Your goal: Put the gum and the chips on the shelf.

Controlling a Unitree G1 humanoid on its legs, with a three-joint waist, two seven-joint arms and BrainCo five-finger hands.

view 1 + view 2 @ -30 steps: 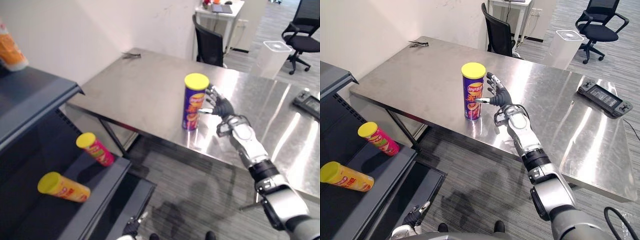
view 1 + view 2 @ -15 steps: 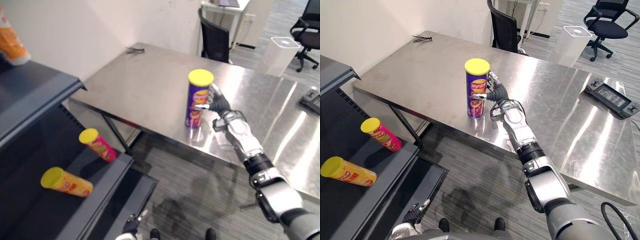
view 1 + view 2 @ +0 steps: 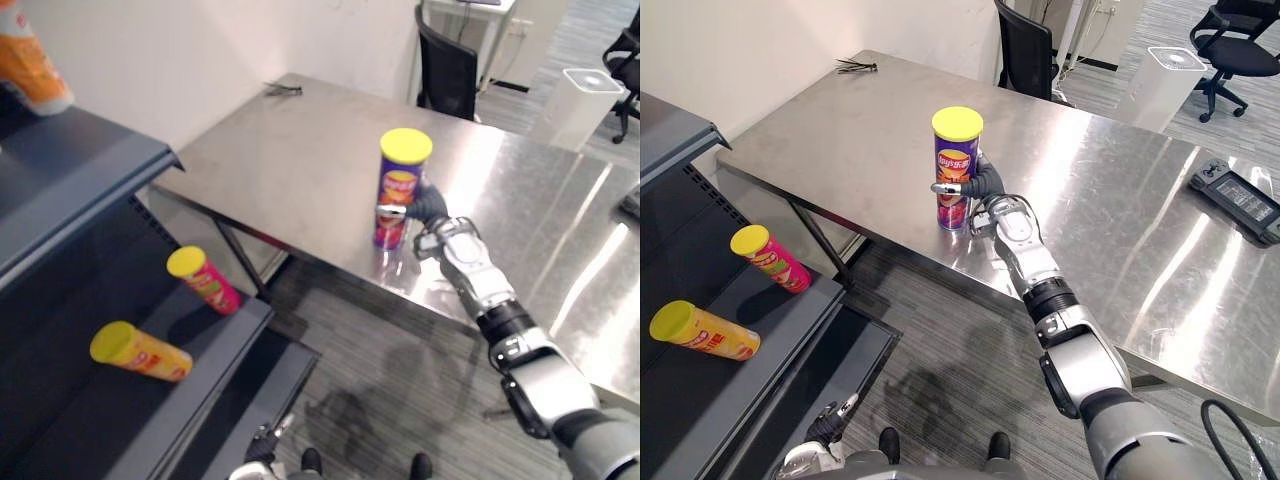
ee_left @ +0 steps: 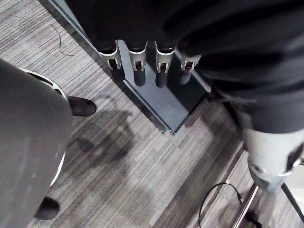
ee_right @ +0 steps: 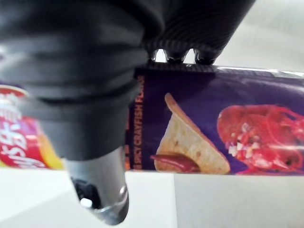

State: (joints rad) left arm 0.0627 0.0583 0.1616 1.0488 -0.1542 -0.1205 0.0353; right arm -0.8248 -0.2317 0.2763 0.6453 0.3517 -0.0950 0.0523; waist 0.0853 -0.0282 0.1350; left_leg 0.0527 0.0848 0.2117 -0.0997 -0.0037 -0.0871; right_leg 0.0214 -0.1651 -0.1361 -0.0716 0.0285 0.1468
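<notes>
With my left hand (image 4: 138,71) hanging straight-fingered at my side, my right hand (image 3: 988,183) curls fingers and thumb low round the tall purple yellow-lidded chips can (image 3: 956,150), upright by the steel counter's (image 3: 840,120) near edge, so it could topple off

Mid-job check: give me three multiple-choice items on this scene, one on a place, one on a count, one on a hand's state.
1. Where does the purple can stand? A table B chair C floor
2. How many cans lie on the shelf? A one B two C four
3. The right hand is: A open B curled round the purple can C shut, empty

Answers: 1 A, it stands upright on the steel top. 2 B, a pink can and an orange can. 3 B, thumb across its front.
</notes>
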